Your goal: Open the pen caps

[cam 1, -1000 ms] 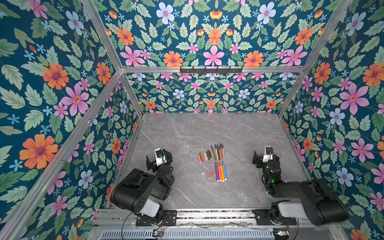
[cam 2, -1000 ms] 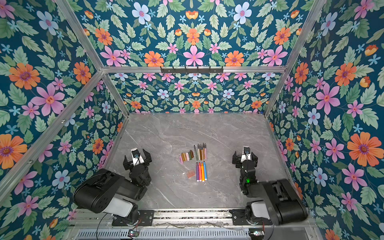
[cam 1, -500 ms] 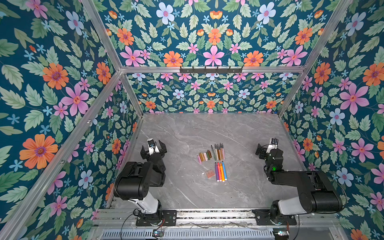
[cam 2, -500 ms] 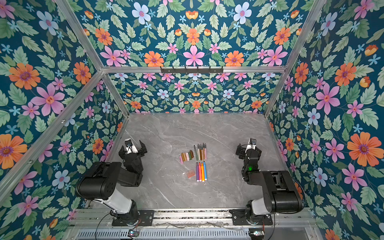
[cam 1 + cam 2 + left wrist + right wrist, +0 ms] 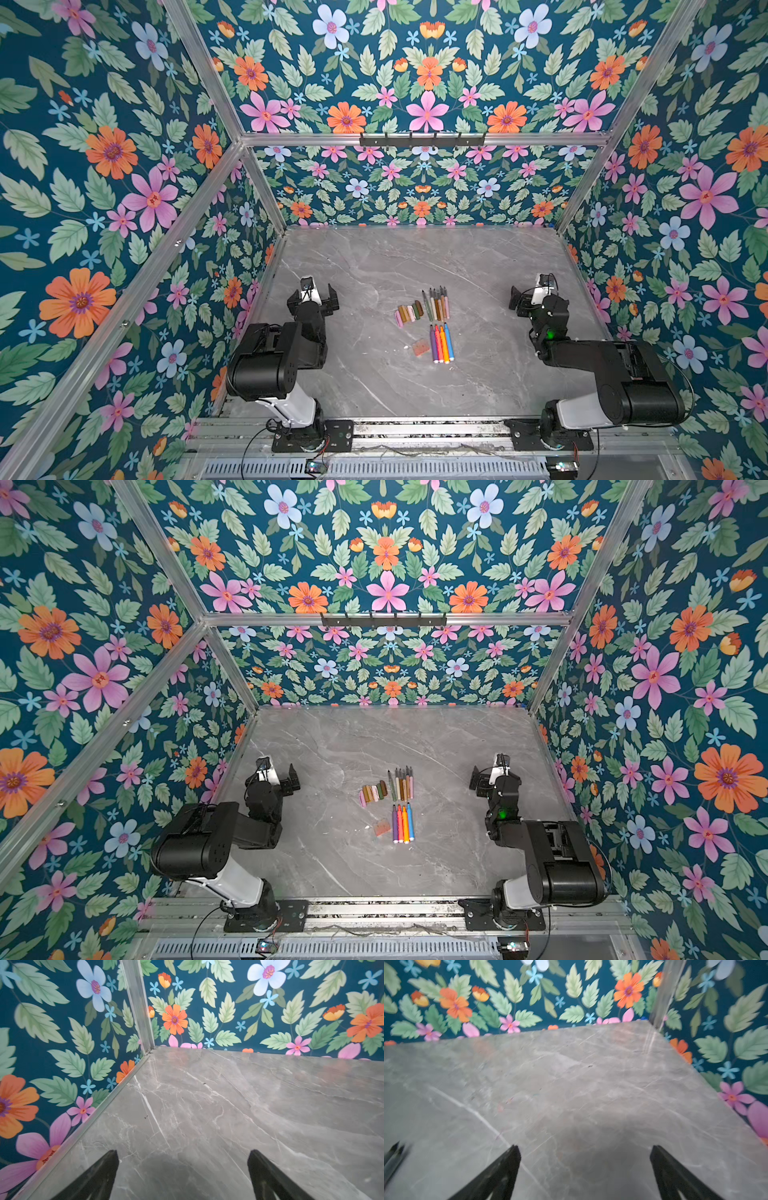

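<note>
Left gripper (image 5: 182, 1151): your jaws gape, empty.
Right gripper (image 5: 584, 1147): released too (nothing held).
Pen caps (image 5: 409, 312): between both grippers, untouched.

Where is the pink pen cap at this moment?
In both top views the pink cap lies near the middle of the grey table, at the left end of the row of caps, left of the dull-coloured pens.

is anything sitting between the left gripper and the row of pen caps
Nothing visible does. In both top views only bare table lies between the open left gripper and the pen caps; the uncapped markers lie on the caps' other side.
</note>
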### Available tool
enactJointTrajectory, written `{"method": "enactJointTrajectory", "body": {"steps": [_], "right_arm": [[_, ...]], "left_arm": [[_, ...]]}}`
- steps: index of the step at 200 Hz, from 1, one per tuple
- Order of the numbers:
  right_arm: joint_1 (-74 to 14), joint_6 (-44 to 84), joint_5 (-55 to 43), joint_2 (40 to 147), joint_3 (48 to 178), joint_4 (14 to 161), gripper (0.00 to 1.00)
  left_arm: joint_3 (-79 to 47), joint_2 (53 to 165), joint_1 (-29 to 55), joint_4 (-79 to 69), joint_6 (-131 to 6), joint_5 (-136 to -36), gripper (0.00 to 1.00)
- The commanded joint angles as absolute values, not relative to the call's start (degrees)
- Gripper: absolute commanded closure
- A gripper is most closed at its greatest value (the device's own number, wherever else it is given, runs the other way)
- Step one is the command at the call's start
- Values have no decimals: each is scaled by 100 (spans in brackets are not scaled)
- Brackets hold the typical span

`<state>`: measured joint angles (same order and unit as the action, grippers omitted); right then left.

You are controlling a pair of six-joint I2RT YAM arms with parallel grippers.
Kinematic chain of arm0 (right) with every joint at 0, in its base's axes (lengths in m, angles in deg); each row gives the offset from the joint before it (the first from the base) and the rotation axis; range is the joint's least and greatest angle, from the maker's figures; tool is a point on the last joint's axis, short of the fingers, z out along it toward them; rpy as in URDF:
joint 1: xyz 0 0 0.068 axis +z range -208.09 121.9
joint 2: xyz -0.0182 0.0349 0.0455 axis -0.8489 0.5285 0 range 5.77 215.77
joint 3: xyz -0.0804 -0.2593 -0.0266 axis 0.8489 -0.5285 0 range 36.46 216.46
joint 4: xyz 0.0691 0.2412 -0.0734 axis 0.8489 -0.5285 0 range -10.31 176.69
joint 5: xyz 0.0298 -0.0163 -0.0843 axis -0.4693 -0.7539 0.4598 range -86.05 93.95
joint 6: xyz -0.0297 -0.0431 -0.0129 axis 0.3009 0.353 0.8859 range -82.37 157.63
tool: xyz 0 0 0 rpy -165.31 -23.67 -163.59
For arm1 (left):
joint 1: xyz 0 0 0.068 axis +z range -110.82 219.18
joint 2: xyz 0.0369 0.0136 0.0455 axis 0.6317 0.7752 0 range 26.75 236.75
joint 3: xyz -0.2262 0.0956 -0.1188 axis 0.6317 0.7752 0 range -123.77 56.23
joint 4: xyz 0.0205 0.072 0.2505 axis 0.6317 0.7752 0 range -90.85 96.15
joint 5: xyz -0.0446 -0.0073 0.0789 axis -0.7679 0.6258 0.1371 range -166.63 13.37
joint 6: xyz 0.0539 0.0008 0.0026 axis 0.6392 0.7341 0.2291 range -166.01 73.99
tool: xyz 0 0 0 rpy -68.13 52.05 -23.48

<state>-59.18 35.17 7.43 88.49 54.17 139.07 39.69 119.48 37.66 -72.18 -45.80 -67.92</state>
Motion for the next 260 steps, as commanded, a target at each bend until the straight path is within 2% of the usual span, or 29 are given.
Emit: {"method": "enactJointTrajectory", "body": {"steps": [1, 159, 170, 184, 192, 206, 212, 216, 224, 238, 250, 260], "right_arm": [[-5930, 3460, 650, 8822, 5403, 13787, 1], [-5905, 3522, 537, 8799, 5371, 13828, 1], [-5690, 3893, 206, 8708, 5028, 14383, 1], [-5602, 4391, -634, 8645, 4010, 16245, 1], [-5610, 4260, -378, 8740, 3965, 16487, 1], [-5624, 3318, 1858, 8871, 4793, 15100, 1], [-5961, 3088, 1418, 8848, 5280, 14057, 1], [-5900, 3084, 1550, 8736, 5332, 13753, 1], [-5774, 3311, 1353, 8634, 5061, 14260, 1], [-5778, 4006, -216, 8768, 4962, 14635, 1], [-5877, 3841, -207, 8824, 5093, 14518, 1], [-5941, 3798, -271, 8749, 5325, 13835, 1]], "left_arm": [[3948, 11929, 3773, -7189, -4592, -6979, 0], [4005, 11926, 3760, -7319, -4574, -6943, 0], [4005, 11921, 3757, -7318, -4575, -6942, 0], [4001, 11922, 3759, -7318, -4574, -6943, 0], [4005, 11922, 3758, -7318, -4579, -6949, 0], [4005, 11921, 3757, -7308, -4574, -6950, 0], [4005, 11921, 3757, -7324, -4575, -6945, 0], [4005, 11923, 3759, -7327, -4574, -6951, 0], [4005, 11922, 3759, -7312, -4582, -6950, 0], [4006, 11921, 3760, -7307, -4582, -6955, 0], [4007, 11923, 3753, -7327, -4583, -6962, 0], [4005, 11922, 3758, -7309, -4583, -6955, 0]]}}
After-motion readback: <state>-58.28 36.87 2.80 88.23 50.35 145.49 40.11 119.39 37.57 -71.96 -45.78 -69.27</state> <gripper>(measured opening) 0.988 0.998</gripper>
